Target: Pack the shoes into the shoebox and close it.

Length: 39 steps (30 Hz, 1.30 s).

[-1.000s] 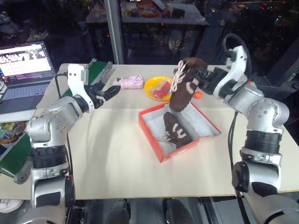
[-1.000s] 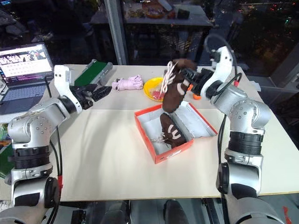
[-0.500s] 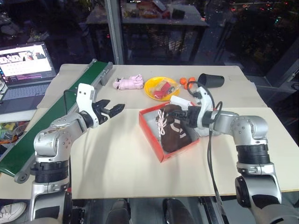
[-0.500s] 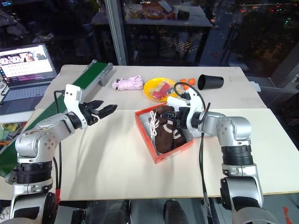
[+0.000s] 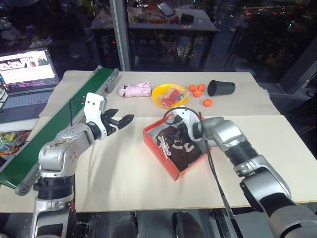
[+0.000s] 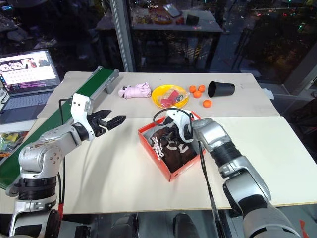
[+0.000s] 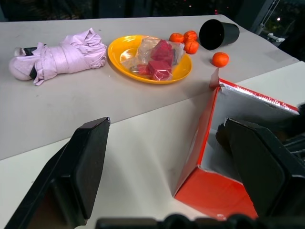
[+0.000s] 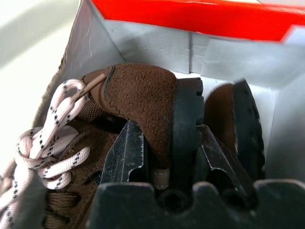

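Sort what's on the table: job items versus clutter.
Job: shoes, shoebox, right hand gripping one shoe's heel.
Clutter: yellow plate, pink umbrella, oranges, black cup, green conveyor, laptop.

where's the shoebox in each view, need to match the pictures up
Left eye view: the shoebox sits centre, shoes inside, right gripper reaching into it.
Right eye view: centre, slightly right of middle.
Left wrist view: at right, its red corner and white inner wall.
Right wrist view: white inner walls and red edge around the held shoe.
Shared landmark: the yellow plate, just beyond the box.
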### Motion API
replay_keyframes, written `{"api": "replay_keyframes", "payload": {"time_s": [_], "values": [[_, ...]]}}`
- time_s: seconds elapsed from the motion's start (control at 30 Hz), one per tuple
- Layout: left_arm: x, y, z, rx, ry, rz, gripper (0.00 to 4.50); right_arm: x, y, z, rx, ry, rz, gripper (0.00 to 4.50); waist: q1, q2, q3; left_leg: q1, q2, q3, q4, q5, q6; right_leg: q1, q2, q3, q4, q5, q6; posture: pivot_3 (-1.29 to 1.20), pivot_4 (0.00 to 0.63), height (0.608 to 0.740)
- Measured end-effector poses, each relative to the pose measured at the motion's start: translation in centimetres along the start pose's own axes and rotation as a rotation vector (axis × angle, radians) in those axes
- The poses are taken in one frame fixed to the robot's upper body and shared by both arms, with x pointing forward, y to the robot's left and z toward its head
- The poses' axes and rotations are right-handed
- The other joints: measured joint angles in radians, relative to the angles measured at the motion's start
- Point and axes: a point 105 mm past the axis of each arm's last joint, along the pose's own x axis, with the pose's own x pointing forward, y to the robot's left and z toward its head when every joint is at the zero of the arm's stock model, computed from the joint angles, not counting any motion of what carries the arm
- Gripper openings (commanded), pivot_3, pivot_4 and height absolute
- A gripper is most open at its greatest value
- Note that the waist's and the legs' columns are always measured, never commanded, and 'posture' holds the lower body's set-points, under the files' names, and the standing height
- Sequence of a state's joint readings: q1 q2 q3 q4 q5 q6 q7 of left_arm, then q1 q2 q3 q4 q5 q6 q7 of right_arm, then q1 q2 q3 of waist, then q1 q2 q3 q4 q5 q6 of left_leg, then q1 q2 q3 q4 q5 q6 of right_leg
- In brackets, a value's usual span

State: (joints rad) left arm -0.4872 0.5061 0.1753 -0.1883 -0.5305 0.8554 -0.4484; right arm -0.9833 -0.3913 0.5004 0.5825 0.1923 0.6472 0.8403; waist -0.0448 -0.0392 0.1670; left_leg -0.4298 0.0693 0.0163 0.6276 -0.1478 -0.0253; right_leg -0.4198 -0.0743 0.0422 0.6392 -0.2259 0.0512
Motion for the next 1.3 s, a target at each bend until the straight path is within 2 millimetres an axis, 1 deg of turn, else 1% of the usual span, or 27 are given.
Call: {"api": "replay_keyframes", "payload": {"time_s": [0.07, 0.13, 0.3, 0.37, 0.43, 0.5, 0.57, 0.63, 0.67, 0.73, 0.77, 0.8, 0.87, 0.9, 1.0, 1.03, 1.07, 1.1, 1.2, 1.27, 1.3], "values": [[-0.1, -0.1, -0.1, 0.006, -0.001, 0.003, 4.13, 1.1, 0.1, -0.2, -0.098, 0.045, 0.014, 0.71, -0.001, -0.005, -0.005, 0.002, 0.0, 0.0, -0.001, 0.0, 0.0, 0.001, 0.0, 0.0, 0.0, 0.0, -0.001, 0.0, 0.15, 0.74], [-0.1, -0.2, -0.2, 0.005, 0.001, 0.006, 4.13, 1.8, 0.0, -0.4, -0.164, 0.077, 0.014, 0.71, 0.0, -0.008, -0.008, 0.005, 0.0, 0.0, -0.001, 0.0, 0.0, 0.003, 0.0, 0.0, 0.0, -0.001, -0.001, 0.0, 0.15, 0.74], [-0.1, -0.4, -0.2, 0.009, -0.006, 0.009, 4.13, 3.0, -0.1, -1.0, -0.252, 0.133, 0.015, 0.71, 0.005, -0.015, -0.015, 0.009, 0.0, 0.0, -0.002, -0.003, -0.005, 0.01, -0.001, -0.001, -0.002, -0.002, -0.002, 0.0, 0.15, 0.74], [0.0, -0.8, -0.3, 0.011, -0.001, -0.002, 4.13, 3.3, -0.1, -1.1, -0.252, 0.141, 0.02, 1.71, 0.007, -0.015, -0.016, 0.014, 0.0, -0.001, -0.003, -0.005, -0.008, 0.016, -0.001, -0.003, -0.006, -0.005, -0.007, 0.0, 0.15, 0.74], [0.1, -1.0, -0.4, 0.015, 0.002, -0.008, 4.13, 3.4, -0.1, -1.2, -0.234, 0.137, 0.022, 2.25, 0.007, -0.014, -0.016, 0.014, 0.0, -0.001, -0.004, -0.005, -0.008, 0.016, -0.001, -0.003, -0.007, -0.005, -0.008, 0.0, 0.15, 0.74], [0.1, -1.0, -0.4, 0.019, 0.004, -0.007, 4.13, 3.7, 0.2, -1.7, -0.196, 0.128, 0.039, 2.89, 0.01, -0.013, -0.015, 0.013, 0.0, -0.001, -0.004, -0.005, -0.008, 0.016, -0.001, -0.003, -0.007, -0.005, -0.008, 0.0, 0.15, 0.74], [0.2, -1.1, -0.5, 0.024, 0.008, -0.008, 4.13, 3.5, 0.0, -1.3, -0.166, 0.096, 0.032, 3.57, 0.01, -0.011, -0.014, 0.011, 0.0, 0.0, -0.004, -0.005, -0.008, 0.014, -0.001, -0.002, -0.007, -0.005, -0.007, 0.0, 0.15, 0.74], [0.3, -1.4, -0.7, 0.029, 0.018, -0.032, 4.13, 3.1, -0.2, -0.8, -0.096, 0.062, 0.034, 4.29, 0.012, -0.009, -0.013, 0.009, 0.0, -0.001, -0.004, -0.004, -0.007, 0.012, -0.001, -0.003, -0.007, -0.002, -0.002, 0.0, 0.15, 0.74], [0.4, -1.6, -0.9, 0.033, 0.028, -0.049, 4.13, 2.5, -0.5, -0.5, -0.045, 0.039, 0.035, 4.47, 0.013, -0.008, -0.012, 0.006, 0.0, -0.001, -0.003, -0.004, -0.007, 0.01, -0.001, -0.003, -0.007, -0.001, -0.002, 0.0, 0.15, 0.74], [0.5, -1.8, -1.1, 0.051, 0.05, -0.077, 4.13, 1.1, -1.3, 0.2, 0.03, -0.002, 0.017, 4.47, 0.017, -0.007, -0.011, 0.0, 0.0, -0.001, -0.003, -0.002, -0.004, 0.003, -0.001, -0.002, -0.006, 0.0, -0.002, 0.0, 0.15, 0.74], [0.6, -2.0, -1.1, 0.065, 0.059, -0.098, 4.13, -0.2, -1.9, 0.7, 0.072, -0.034, -0.005, 4.47, 0.021, -0.006, -0.01, -0.005, 0.0, -0.001, -0.002, -0.001, -0.002, -0.003, -0.001, -0.001, -0.005, 0.002, -0.006, 0.0, 0.15, 0.74], [0.6, -2.0, -1.2, 0.073, 0.066, -0.108, 4.13, -1.3, -2.4, 1.1, 0.101, -0.061, -0.027, 4.47, 0.023, -0.005, -0.01, -0.007, 0.0, -0.001, -0.002, 0.0, -0.001, -0.005, -0.001, -0.001, -0.004, 0.004, -0.007, 0.0, 0.15, 0.74], [0.9, -2.1, -1.2, 0.089, 0.079, -0.133, 4.13, -3.6, -2.7, 2.1, 0.154, -0.12, -0.061, 4.47, 0.028, -0.004, -0.009, -0.01, 0.0, -0.001, -0.004, 0.0, -0.001, -0.008, 0.0, -0.001, -0.005, 0.003, -0.007, 0.0, 0.15, 0.74], [1.0, -2.1, -1.1, 0.096, 0.079, -0.144, 4.13, -4.6, -2.6, 2.7, 0.178, -0.151, -0.07, 4.47, 0.029, -0.004, -0.009, -0.011, 0.0, -0.001, -0.004, 0.0, -0.001, -0.009, 0.0, -0.001, -0.005, 0.003, -0.007, 0.0, 0.15, 0.74], [1.5, -3.0, -0.8, 0.12, 0.088, -0.219, 4.13, -8.1, -1.5, 4.4, 0.255, -0.262, -0.082, 4.47, 0.03, -0.003, -0.008, -0.013, 0.0, -0.001, -0.005, -0.001, -0.001, -0.011, 0.0, -0.001, -0.007, 0.003, -0.007, 0.0, 0.15, 0.74], [1.7, -3.4, -0.7, 0.13, 0.092, -0.253, 4.13, -9.5, -1.1, 4.6, 0.27, -0.29, -0.089, 4.47, 0.031, -0.003, -0.008, -0.013, 0.0, -0.001, -0.005, -0.002, 0.0, -0.011, 0.0, -0.001, -0.007, 0.003, -0.007, 0.0, 0.15, 0.74], [1.8, -3.8, -0.8, 0.143, 0.099, -0.286, 4.13, -10.5, -0.8, 4.3, 0.277, -0.302, -0.103, 4.47, 0.032, -0.003, -0.008, -0.014, 0.0, 0.0, -0.005, -0.002, 0.0, -0.011, 0.0, -0.002, -0.008, 0.003, -0.007, 0.0, 0.15, 0.74], [1.8, -4.4, -1.0, 0.166, 0.114, -0.337, 4.13, -11.8, -0.4, 3.6, 0.294, -0.311, -0.126, 4.47, 0.037, -0.003, -0.008, -0.015, 0.0, -0.001, -0.005, -0.002, 0.0, -0.011, -0.001, -0.002, -0.009, 0.002, -0.006, 0.0, 0.15, 0.74], [1.4, -5.4, -1.7, 0.235, 0.168, -0.463, 4.13, -15.3, -0.1, 0.3, 0.385, -0.297, -0.242, 3.66, 0.044, -0.002, -0.008, -0.016, -0.001, 0.001, -0.003, -0.003, -0.001, -0.011, -0.002, -0.001, -0.01, 0.002, -0.006, 0.0, 0.15, 0.74], [1.4, -6.1, -1.9, 0.264, 0.188, -0.543, 4.13, -17.3, 0.5, -1.4, 0.418, -0.287, -0.308, 2.98, 0.047, -0.002, -0.007, -0.015, -0.001, 0.001, -0.002, -0.003, -0.001, -0.011, -0.002, -0.001, -0.009, 0.002, -0.006, 0.0, 0.15, 0.74], [1.4, -6.3, -1.9, 0.274, 0.195, -0.565, 4.13, -18.0, 0.8, -1.8, 0.42, -0.291, -0.324, 2.71, 0.047, -0.002, -0.007, -0.015, -0.001, 0.001, -0.002, -0.002, -0.001, -0.011, -0.002, -0.001, -0.009, 0.002, -0.006, 0.0, 0.15, 0.74]]}}
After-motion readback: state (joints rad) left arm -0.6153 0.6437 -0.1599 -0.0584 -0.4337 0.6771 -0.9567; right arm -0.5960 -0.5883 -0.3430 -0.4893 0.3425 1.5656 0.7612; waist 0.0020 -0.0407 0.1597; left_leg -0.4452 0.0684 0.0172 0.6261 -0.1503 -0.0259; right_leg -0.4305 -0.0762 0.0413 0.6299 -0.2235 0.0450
